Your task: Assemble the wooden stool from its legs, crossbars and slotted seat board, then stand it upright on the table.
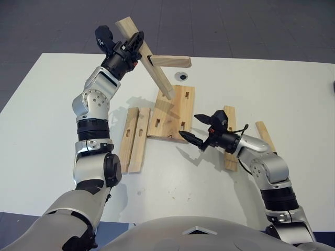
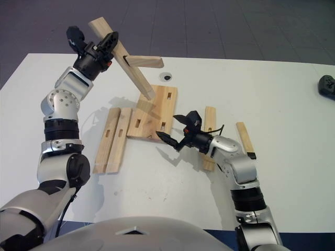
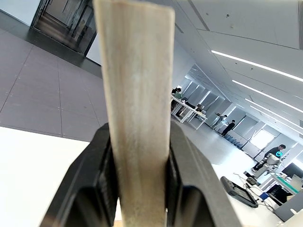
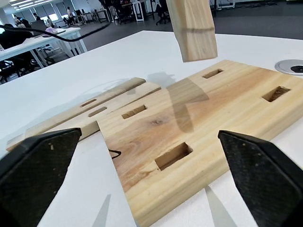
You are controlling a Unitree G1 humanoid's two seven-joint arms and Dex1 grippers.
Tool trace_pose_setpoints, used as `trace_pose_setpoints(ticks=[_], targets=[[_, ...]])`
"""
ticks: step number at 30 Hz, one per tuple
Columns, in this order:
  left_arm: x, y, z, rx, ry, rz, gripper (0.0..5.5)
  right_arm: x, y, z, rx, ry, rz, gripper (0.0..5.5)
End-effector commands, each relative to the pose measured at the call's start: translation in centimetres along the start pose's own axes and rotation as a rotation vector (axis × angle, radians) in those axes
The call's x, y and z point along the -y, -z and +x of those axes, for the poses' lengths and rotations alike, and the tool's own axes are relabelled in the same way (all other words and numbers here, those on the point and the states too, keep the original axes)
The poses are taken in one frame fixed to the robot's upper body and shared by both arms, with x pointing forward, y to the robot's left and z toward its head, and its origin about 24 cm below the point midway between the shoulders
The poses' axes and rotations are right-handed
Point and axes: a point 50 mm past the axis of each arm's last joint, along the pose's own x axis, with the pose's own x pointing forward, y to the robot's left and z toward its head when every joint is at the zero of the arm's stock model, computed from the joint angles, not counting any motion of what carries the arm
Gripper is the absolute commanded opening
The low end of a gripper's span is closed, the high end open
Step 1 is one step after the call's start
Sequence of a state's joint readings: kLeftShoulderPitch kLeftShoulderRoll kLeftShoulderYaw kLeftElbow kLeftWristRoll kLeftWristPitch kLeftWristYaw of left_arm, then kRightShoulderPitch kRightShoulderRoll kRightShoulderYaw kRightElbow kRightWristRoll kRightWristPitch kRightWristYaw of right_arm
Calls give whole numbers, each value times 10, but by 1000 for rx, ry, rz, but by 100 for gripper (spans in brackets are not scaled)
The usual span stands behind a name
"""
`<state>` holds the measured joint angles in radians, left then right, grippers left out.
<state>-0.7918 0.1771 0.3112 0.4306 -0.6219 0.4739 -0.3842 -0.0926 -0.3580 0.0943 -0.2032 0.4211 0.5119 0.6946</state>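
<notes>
My left gripper point(image 1: 133, 47) is shut on a wooden leg point(image 1: 152, 63) and holds it up in the air, slanting down toward the slotted seat board point(image 1: 172, 112). A crossbar point(image 1: 170, 61) sticks out sideways from that leg. The leg's lower end point(image 4: 191, 28) hangs just above the board's far part. The board lies flat mid-table with several slots facing up. My right gripper point(image 1: 188, 125) is open at the board's near right edge, low over the table, its fingers point(image 4: 33, 175) spread wide. In the left wrist view the leg point(image 3: 137, 104) fills the gap between the pads.
Two slotted legs point(image 1: 128, 130) point(image 1: 140, 138) lie side by side left of the board. Another wooden piece point(image 1: 229, 138) lies under my right arm, and a short one point(image 1: 264, 135) beyond it. A cable hole point(image 1: 181, 76) sits behind the board. A black object point(image 2: 327, 85) rests at the far right edge.
</notes>
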Motion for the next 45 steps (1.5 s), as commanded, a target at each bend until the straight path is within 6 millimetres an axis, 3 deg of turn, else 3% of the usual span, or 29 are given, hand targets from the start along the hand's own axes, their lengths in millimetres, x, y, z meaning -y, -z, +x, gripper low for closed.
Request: trace_pose_setpoints(ticks=[1,7,15,21,27,30,33,35,38,45], targets=[[-11,2,1,-35,-117,288,104,14,-13,-17,76,162,-44,540],[-23,-9,-3,33,-217,449,104,16,-17,-40,102,275,-77,540],[-27,42,10,-52,-196,272,104,11,-16,-53,131,374,-64,540],[-1,60,32,-64,-63,214,104,4,-13,-50,121,356,-53,540],[35,72,34,-127,288,92,104,4,-5,-51,99,365,-31,540],[36,65,31,-120,299,155,104,1,-5,-53,100,365,-29,540],[19,43,26,-46,187,218,104,1,-4,-56,94,382,-30,540],[12,29,20,0,147,208,104,0,-2,-59,86,379,-24,540],[18,14,4,36,168,154,104,-8,-3,-62,84,335,-4,540],[31,13,-42,-59,181,95,104,-14,1,-83,84,425,12,540]])
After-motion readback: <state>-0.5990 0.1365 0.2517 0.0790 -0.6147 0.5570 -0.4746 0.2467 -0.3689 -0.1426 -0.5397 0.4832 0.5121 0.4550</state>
